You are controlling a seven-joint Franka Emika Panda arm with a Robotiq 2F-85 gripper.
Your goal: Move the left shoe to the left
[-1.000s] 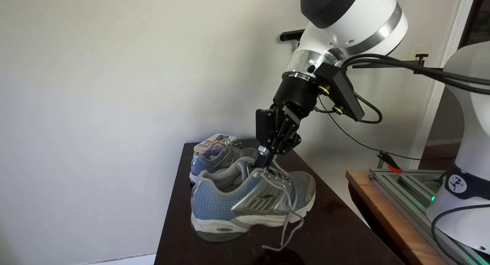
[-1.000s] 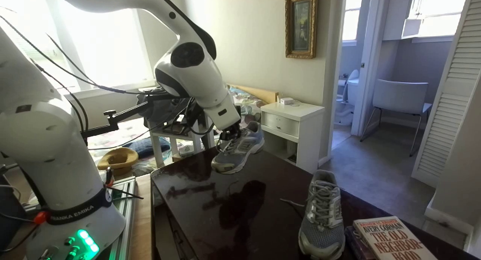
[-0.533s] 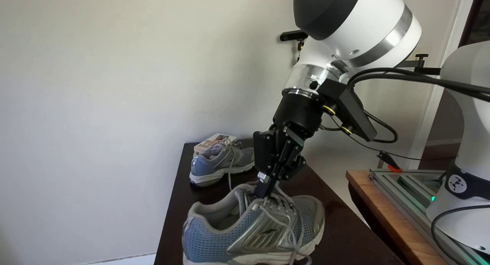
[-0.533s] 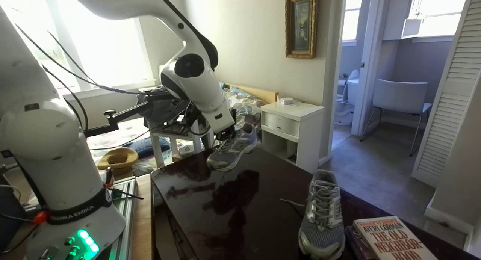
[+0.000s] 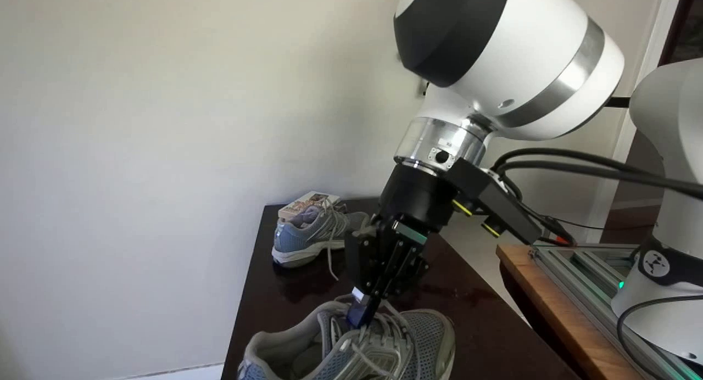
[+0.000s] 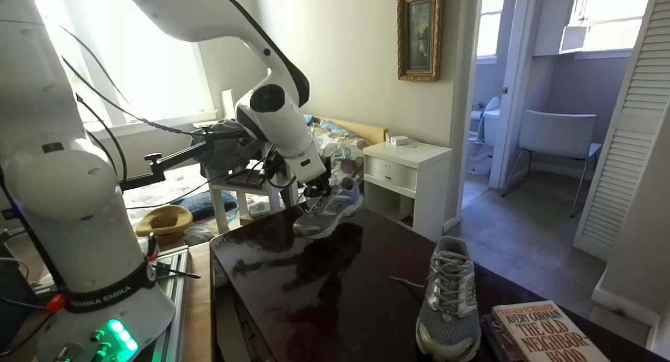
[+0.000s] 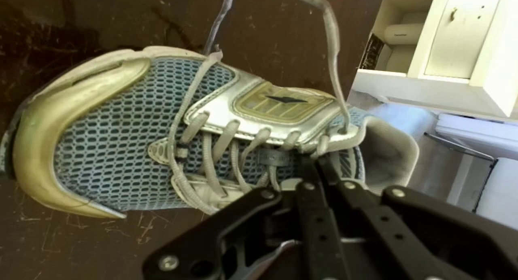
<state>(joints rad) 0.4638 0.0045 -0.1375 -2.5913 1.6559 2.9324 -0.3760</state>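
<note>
Pale-blue mesh left shoe (image 7: 210,124), silver-sided and grey-laced, is pinched in the gripper (image 7: 319,166).

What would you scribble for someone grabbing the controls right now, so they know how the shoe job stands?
Gripper: shut, apparently pinching the left running shoe at its tongue.
Things: that shoe is near the opposite end of the dark tabletop from its twin running shoe; whether it touches down is unclear. The twin stands beside an Avery Corman paperback.
Done: shoe grasped and, over the last second, shifted farther from the twin.
Left: probably finish the leftward move, set the shoe down flat, release it, back away.
</note>
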